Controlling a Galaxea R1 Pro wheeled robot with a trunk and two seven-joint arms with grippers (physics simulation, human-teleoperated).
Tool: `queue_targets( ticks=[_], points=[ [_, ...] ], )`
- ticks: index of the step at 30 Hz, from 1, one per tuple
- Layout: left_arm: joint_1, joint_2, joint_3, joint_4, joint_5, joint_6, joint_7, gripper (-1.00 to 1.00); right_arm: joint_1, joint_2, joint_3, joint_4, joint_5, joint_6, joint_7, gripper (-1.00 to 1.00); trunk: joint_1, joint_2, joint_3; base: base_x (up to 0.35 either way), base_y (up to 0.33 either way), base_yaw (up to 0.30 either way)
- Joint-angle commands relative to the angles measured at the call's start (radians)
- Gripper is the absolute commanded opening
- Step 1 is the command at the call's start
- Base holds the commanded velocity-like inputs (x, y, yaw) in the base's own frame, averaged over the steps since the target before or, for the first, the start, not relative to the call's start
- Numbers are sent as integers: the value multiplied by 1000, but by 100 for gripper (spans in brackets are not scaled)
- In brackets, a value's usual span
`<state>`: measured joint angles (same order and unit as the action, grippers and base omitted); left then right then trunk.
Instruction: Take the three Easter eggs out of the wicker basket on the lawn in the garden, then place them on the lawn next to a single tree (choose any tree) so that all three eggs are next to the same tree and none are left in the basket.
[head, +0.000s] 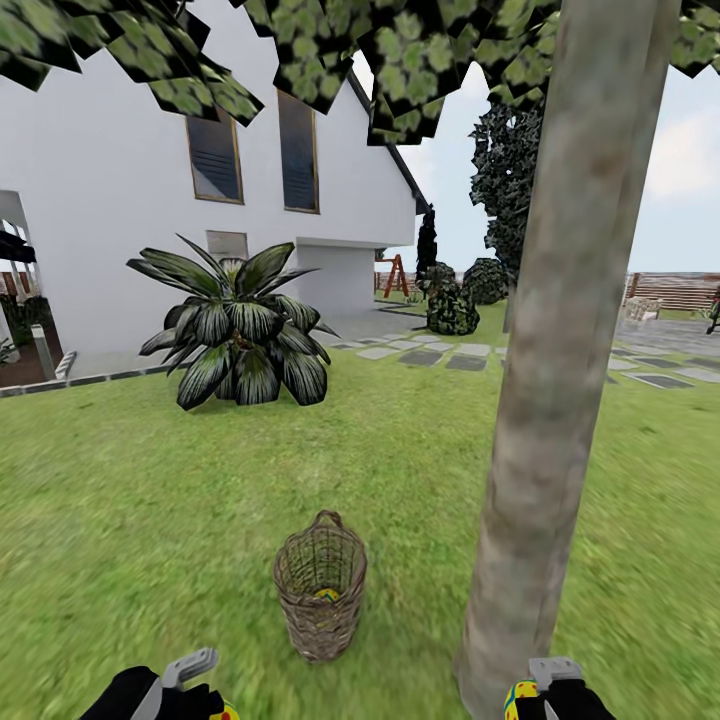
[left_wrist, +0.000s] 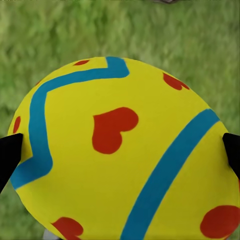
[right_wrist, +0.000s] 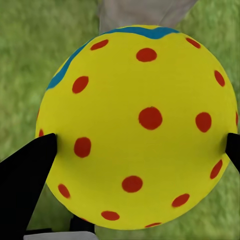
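Note:
The wicker basket (head: 320, 585) stands upright on the lawn (head: 150, 520), just left of the tree (head: 560, 380) with its thick grey-brown trunk. One Easter egg (head: 327, 595) lies inside the basket. At the head view's lower edge, my left gripper (head: 190, 690) is near the basket's front left and my right gripper (head: 545, 690) is at the trunk's foot. In the left wrist view my left gripper (left_wrist: 120, 152) is shut on a yellow egg (left_wrist: 120, 150) with blue zigzags and red hearts. In the right wrist view my right gripper (right_wrist: 137, 155) is shut on a yellow egg (right_wrist: 140, 125) with red dots. Grass lies beneath both.
A low spiky-leaved palm plant (head: 240, 330) grows on the grass ahead, in front of the white house (head: 120, 170). Grey stone slabs (head: 440, 355) run across behind the tree. Dark shrubs (head: 452, 308) and a wooden fence (head: 680, 290) stand far back.

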<state>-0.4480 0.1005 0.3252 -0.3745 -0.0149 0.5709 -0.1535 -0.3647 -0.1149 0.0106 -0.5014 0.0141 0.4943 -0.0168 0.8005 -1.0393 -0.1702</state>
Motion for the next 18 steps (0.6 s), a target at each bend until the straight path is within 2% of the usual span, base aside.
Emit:
queue_targets(
  ticks=[1,18],
  points=[
    [0,-1,6,-1,-2,6,-5,-100,0,0,1,-2,1,6,-2,-100,4,-8,-5,0,0,0],
    [-1,1,7,-3,1,6,-5,-100,0,3,2,2,3,4,-3,-100,69,-127,-58,0,0,0]
  ],
)
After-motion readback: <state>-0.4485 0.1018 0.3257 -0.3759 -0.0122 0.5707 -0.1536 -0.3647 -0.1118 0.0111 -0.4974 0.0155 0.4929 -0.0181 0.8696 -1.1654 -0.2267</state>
